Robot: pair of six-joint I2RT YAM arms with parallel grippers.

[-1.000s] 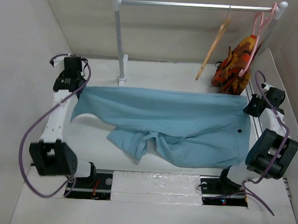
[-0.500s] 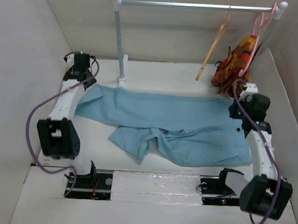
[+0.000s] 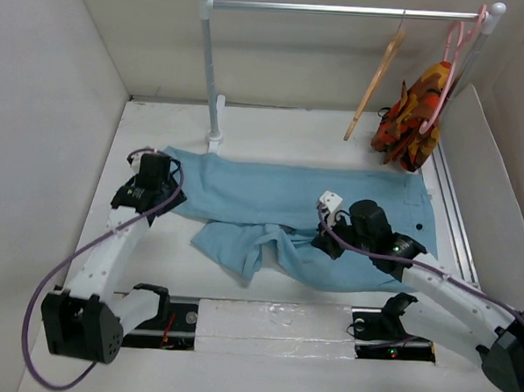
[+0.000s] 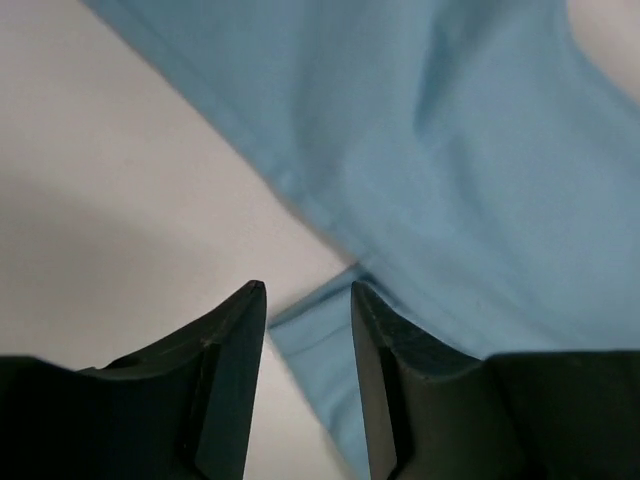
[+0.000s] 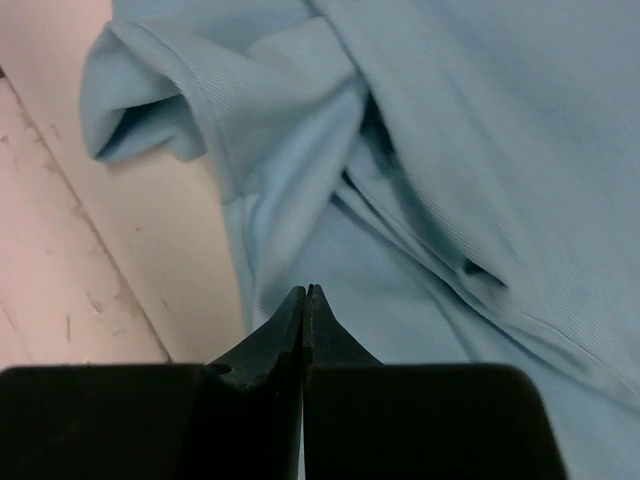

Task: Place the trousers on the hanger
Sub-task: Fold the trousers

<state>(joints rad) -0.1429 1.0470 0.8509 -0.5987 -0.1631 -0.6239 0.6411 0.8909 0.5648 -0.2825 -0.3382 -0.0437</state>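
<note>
The light blue trousers (image 3: 332, 195) lie spread on the white table, waistband and dark button (image 3: 418, 227) to the right, and one leg is folded back at the front (image 3: 242, 248). The tan wooden hanger (image 3: 376, 83) hangs bare from the rail at the back right. My left gripper (image 3: 153, 174) hovers at the left leg end, open, with the hem (image 4: 320, 330) beneath the gap and nothing gripped. My right gripper (image 3: 324, 243) is shut and empty just above the folded cloth (image 5: 300, 150) in the middle.
A metal clothes rail (image 3: 342, 9) spans the back, its post (image 3: 211, 79) standing just behind the trousers. A pink hanger (image 3: 452, 65) with an orange patterned garment (image 3: 414, 112) hangs at the right end. White walls enclose the table on three sides.
Both arms have swung in from the table's sides: the left down to the leg end, the right over the trousers' middle. The left leg end has drawn in to the right.
</note>
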